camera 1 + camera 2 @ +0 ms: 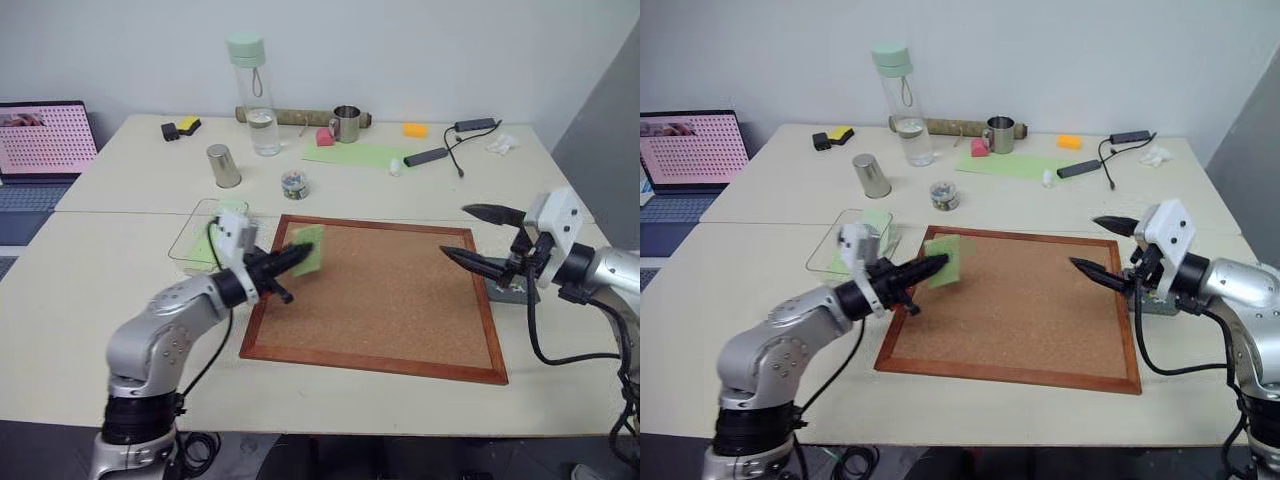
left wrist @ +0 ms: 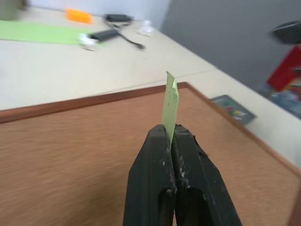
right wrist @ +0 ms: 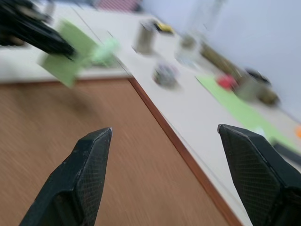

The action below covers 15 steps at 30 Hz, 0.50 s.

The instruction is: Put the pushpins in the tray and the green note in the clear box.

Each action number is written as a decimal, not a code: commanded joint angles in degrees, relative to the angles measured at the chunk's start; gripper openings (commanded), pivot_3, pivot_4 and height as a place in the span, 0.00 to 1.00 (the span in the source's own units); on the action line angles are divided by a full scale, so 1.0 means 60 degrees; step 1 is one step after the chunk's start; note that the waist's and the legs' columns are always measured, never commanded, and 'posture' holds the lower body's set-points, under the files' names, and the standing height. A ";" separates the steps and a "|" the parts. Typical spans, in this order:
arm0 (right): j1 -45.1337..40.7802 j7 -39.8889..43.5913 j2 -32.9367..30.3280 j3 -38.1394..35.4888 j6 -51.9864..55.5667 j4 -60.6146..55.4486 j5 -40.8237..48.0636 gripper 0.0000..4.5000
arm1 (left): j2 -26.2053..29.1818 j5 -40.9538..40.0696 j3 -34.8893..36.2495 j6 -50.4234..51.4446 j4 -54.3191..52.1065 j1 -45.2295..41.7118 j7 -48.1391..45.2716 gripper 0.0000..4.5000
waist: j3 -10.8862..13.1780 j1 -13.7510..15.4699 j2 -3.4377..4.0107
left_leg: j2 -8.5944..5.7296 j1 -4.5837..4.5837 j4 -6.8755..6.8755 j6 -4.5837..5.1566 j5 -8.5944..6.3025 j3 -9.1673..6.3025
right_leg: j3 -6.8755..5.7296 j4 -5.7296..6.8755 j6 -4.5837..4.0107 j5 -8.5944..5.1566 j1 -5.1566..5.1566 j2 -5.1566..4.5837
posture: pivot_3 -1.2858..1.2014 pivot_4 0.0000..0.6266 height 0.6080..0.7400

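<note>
My left gripper (image 1: 297, 257) is shut on the green note (image 1: 310, 247), holding it upright over the near-left corner of the cork board. The note's edge stands up from between the closed fingers (image 2: 170, 101). The clear box (image 1: 192, 243) sits just left of the board, behind this gripper, with some pale green paper inside. My right gripper (image 1: 455, 231) hovers open and empty over the board's right edge. The dark grey tray (image 2: 232, 109) lies off the board's right side, with small coloured specks in it that look like the pushpins.
The wood-framed cork board (image 1: 380, 300) takes up the table's middle. Behind it stand a small jar of pins (image 1: 294, 184), a metal cup (image 1: 223, 165), a tall bottle (image 1: 255, 95), a mug (image 1: 345, 123), a long green sheet (image 1: 355, 153) and cables. A laptop (image 1: 45, 140) is far left.
</note>
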 commanded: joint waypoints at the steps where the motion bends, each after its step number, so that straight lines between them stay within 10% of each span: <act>1: -0.0825 0.0176 0.0043 0.0311 0.1021 -0.0807 0.1336 0.84 | 0.0682 0.0457 0.1261 -0.0999 0.0846 -0.0628 0.0233 0.00 | 0.0000 0.0058 0.0000 | 0.0000 0.0001 0.0001 0.0000 0.0000 -0.0002 | -0.0003 0.0001 -0.0001 0.0000 0.0000 -0.0002 | 0.52 0.24 1.00; 15: -0.1854 0.0126 -0.0005 0.0718 0.2087 -0.1191 0.2573 0.84 | 0.1776 0.2924 0.0347 -0.2961 0.4435 -0.2061 0.0168 0.00 | 0.0000 0.0211 0.0000 | -0.0009 -0.0107 0.0003 -0.0010 0.0006 -0.0037 | -0.0058 -0.0012 -0.0014 0.0009 -0.0095 -0.0029 | 0.52 0.24 1.00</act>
